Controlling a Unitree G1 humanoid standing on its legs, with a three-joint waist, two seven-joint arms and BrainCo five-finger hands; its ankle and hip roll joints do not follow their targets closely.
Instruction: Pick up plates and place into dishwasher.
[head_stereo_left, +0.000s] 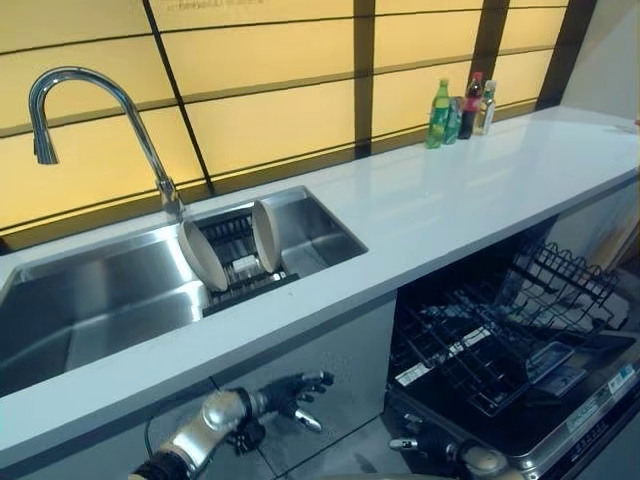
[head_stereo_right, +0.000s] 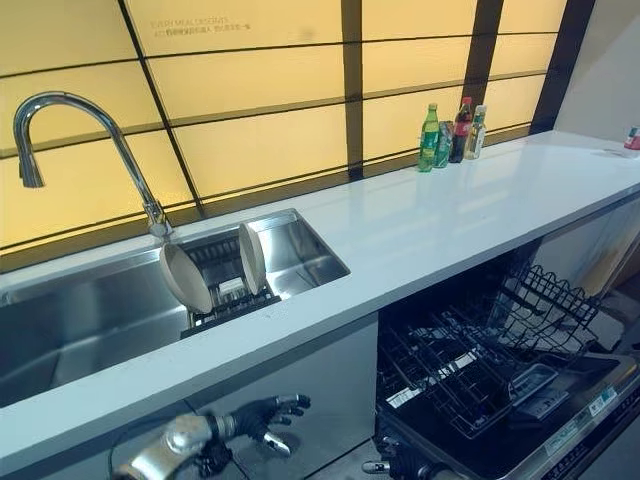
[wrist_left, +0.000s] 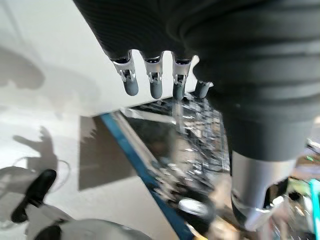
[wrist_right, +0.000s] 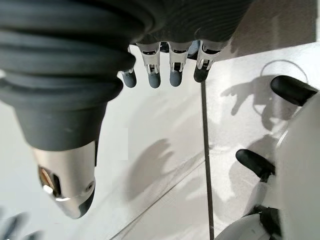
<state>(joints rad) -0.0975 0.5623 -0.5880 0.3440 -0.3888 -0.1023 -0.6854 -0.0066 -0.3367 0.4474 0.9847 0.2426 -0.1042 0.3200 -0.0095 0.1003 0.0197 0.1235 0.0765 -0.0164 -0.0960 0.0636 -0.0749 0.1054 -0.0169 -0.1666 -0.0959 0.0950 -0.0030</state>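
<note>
Two pale plates stand upright on edge in a dark rack in the steel sink (head_stereo_left: 90, 300): one (head_stereo_left: 203, 255) on the left, the other (head_stereo_left: 265, 237) just to its right. The dishwasher's lower rack (head_stereo_left: 500, 350) is pulled out over the open door (head_stereo_left: 560, 420), with nothing in its black wire grid. My left hand (head_stereo_left: 290, 390) hangs below the counter's front edge, well under the plates; its fingers (wrist_left: 152, 82) are relaxed and hold nothing. My right hand's fingers (wrist_right: 160, 70) point down at a slant toward the floor with nothing in them.
A tall curved faucet (head_stereo_left: 90, 100) rises behind the sink. The white counter (head_stereo_left: 450, 200) runs to the right, with three bottles (head_stereo_left: 460, 108) at its back by the wall. The dishwasher's upper wire rack (head_stereo_left: 565, 275) sticks out at the right.
</note>
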